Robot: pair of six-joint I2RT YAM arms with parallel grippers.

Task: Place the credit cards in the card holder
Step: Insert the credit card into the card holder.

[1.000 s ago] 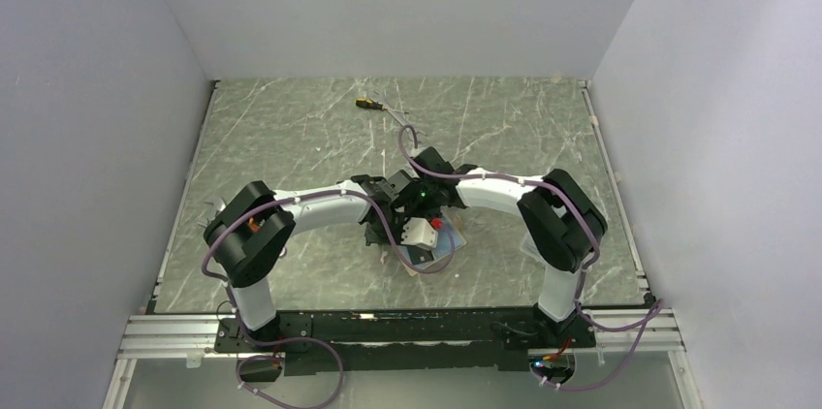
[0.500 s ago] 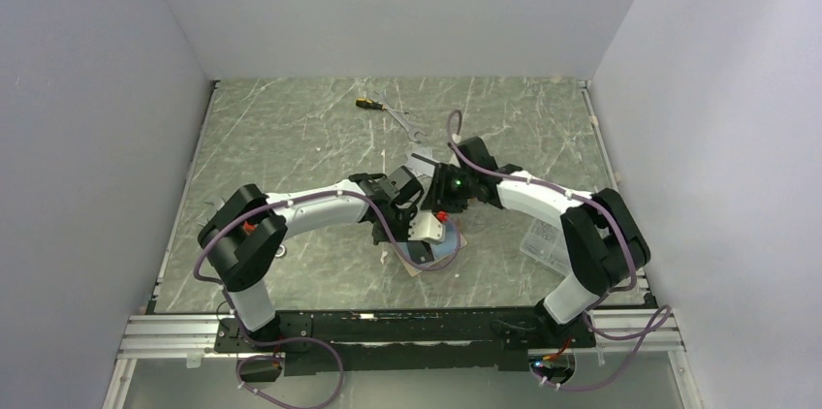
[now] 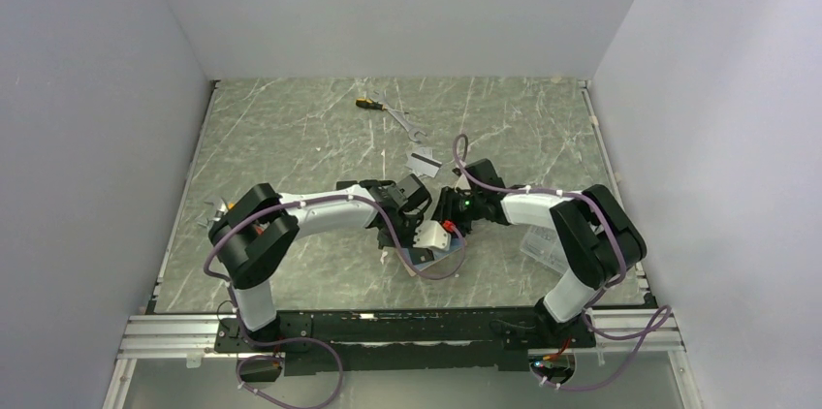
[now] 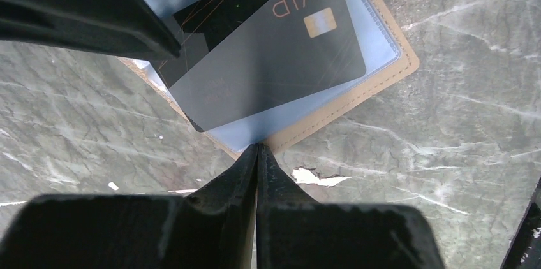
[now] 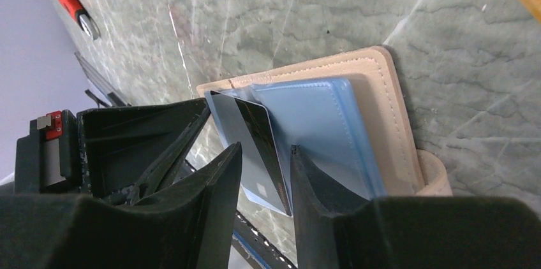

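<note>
The card holder lies open on the table, tan with a blue inner panel; it also shows in the top view as the card holder. A black credit card marked VIP lies slanted on the blue panel, partly tucked under it. My left gripper is shut on the near corner of the card holder. My right gripper stands open astride the black card's edge, a gap showing beside the card. A silver-grey credit card lies flat behind both grippers.
A screwdriver and a wrench lie at the back of the table. A clear plastic box sits by the right arm's elbow. A white chip marks the table by the holder.
My right gripper swung out to the right, then came down at the card holder with its jaws wider. The silver-grey card now lies uncovered. The left gripper kept its hold.
</note>
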